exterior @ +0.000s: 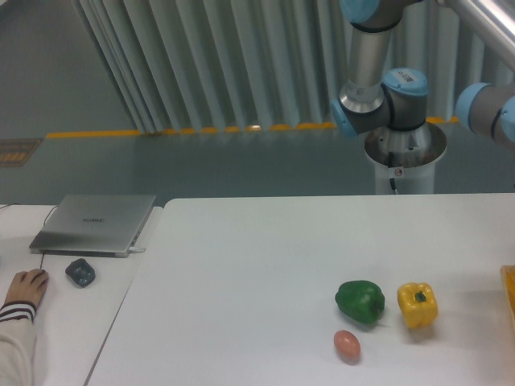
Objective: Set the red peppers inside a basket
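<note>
The red pepper is out of view, past the right edge of the picture. My gripper is out of view too; only the arm's blue and grey joints [487, 108] show at the upper right. The basket [510, 291] appears as a thin orange-yellow sliver at the right edge of the white table [265, 273].
A green pepper [360, 301], a yellow pepper [417, 305] and a brownish egg [347, 344] lie at the table's front right. On the left side table are a closed laptop [95, 223], a small dark object [80, 272] and a person's hand [22, 288]. The arm's base [400, 145] stands behind the table.
</note>
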You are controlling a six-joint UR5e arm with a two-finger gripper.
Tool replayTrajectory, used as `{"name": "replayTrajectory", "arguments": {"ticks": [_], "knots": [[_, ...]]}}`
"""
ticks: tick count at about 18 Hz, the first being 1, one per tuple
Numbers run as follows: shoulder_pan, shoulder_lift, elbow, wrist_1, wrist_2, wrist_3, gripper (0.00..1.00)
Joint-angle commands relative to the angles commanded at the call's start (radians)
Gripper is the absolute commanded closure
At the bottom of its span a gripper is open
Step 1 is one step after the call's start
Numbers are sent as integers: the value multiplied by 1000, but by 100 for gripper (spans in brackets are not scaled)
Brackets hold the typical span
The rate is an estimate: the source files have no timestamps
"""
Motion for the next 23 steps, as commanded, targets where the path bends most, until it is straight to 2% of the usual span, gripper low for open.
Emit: {"name": "replayTrajectory", "arguments": {"ticks": [1, 2, 3, 9, 12, 15, 17, 20, 22, 23], "knots": [[2, 0, 0, 2, 0, 2, 36], [6, 0, 0, 2, -3, 2, 4], [6, 0, -3, 2, -2, 0, 0], [6, 5, -11, 2, -5, -5, 0], [-8, 6, -14, -1, -11, -70, 0], [-20, 18, -34, -15, -99, -110, 0], [-18, 32, -46, -53, -144, -124, 0], [-34, 61, -54, -144, -239, -124, 0], [-67, 75, -66, -169, -247, -126, 0], [-87, 90, -84, -199, -261, -126, 0]]}}
